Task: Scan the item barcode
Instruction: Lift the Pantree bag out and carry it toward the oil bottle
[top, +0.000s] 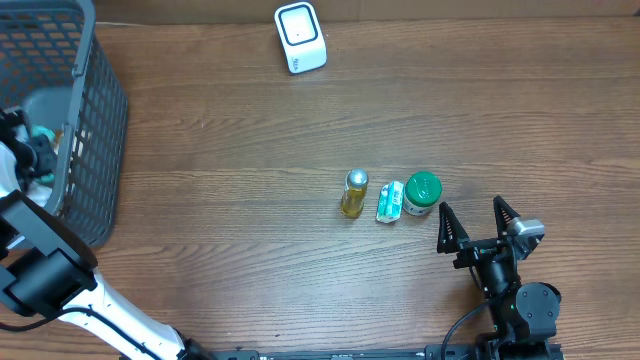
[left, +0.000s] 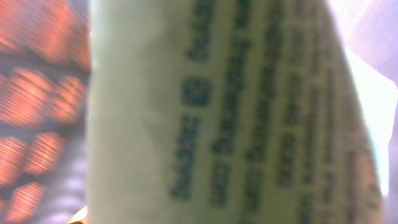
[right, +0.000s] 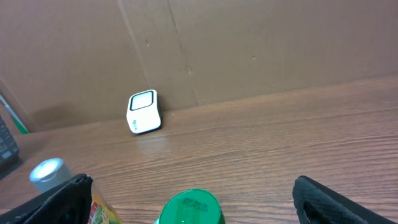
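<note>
Overhead: left arm (top: 45, 275) bent over the rim of the grey basket (top: 95, 120) at the left edge of the surface (top: 220, 130). Left jaws hidden among the contents, so impossible to tell if clenched or released. Scanner (top: 300, 38) at the far edge, well apart to the right. Right jaws released, empty, just beside the green-lidded jar (top: 423, 193).

Left wrist: only a pale printed package (left: 217, 112) close against the lens, blurred. Lettering running up and down the frame, so long axis probably the same way. Basket mesh behind at the left. No barcode readable. Probably the item to scan, inside the basket, nearer to the left arm.

Right wrist: scanner leaning back near the cardboard wall (right: 249, 50), window turned up and outward, clear from above too.
</note>
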